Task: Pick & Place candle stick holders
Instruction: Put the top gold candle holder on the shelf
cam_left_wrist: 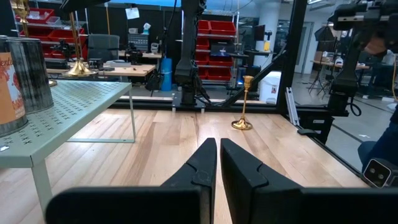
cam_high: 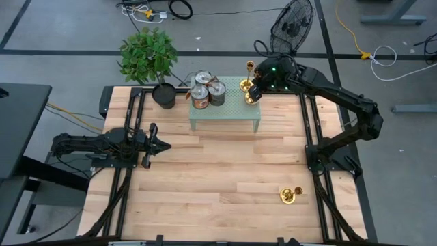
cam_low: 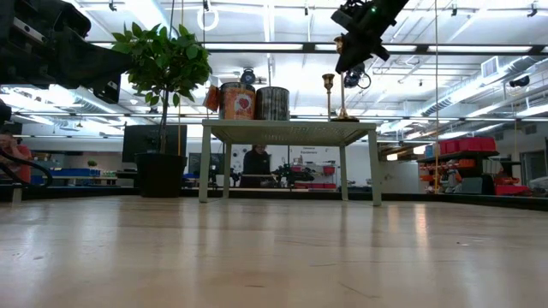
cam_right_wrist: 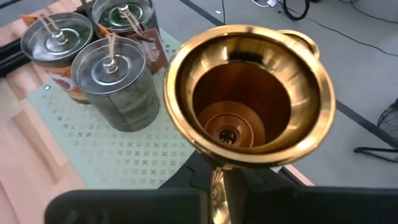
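Right gripper [cam_high: 254, 87] clamped on a gold holder [cam_right_wrist: 249, 93], poised above the green stand [cam_high: 229, 109].
Jaws pinch the stem below the cup. A second holder [cam_high: 250, 67] stands on the stand's far right corner, tins [cam_high: 207, 89] beside; a third [cam_high: 289, 195] stands on the table [cam_high: 218, 184] near right. Left gripper [cam_high: 156, 143], jaws closed and empty, waits at left.

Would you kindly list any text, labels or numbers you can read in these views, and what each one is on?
No text can be read whole in any view.
Orange tin label: white lettering, cut off at the picture's edge, unreadable.
Same tin in the low view: a red mark, too small to read.
Tags on the tins: no legible print.
Hanging sheet in the room: too blurred.
Red bins: no visible labels.
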You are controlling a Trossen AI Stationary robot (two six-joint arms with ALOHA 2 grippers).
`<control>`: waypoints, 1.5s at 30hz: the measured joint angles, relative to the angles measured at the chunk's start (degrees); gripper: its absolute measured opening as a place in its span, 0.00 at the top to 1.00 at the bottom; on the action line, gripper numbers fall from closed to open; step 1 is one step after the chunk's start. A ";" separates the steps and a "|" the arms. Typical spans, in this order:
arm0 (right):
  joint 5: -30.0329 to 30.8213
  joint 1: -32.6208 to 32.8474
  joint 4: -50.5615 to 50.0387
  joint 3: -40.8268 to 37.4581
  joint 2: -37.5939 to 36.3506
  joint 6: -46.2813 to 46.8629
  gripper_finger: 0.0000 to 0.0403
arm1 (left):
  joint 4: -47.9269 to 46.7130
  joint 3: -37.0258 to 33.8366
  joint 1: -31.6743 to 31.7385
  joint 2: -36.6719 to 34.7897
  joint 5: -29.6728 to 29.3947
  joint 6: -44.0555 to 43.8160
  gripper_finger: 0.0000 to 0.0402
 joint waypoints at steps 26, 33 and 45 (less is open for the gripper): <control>9.15 4.42 0.50 -0.05 2.99 11.31 0.95 | 0.00 0.00 0.00 -0.02 0.00 0.00 0.93; 11.94 5.03 1.18 -0.04 4.65 11.67 0.95 | -0.02 -0.02 0.01 -0.02 0.00 0.00 0.93; 13.03 5.03 1.50 -0.04 4.79 11.13 0.95 | 0.00 0.00 0.01 -0.02 0.00 0.02 0.93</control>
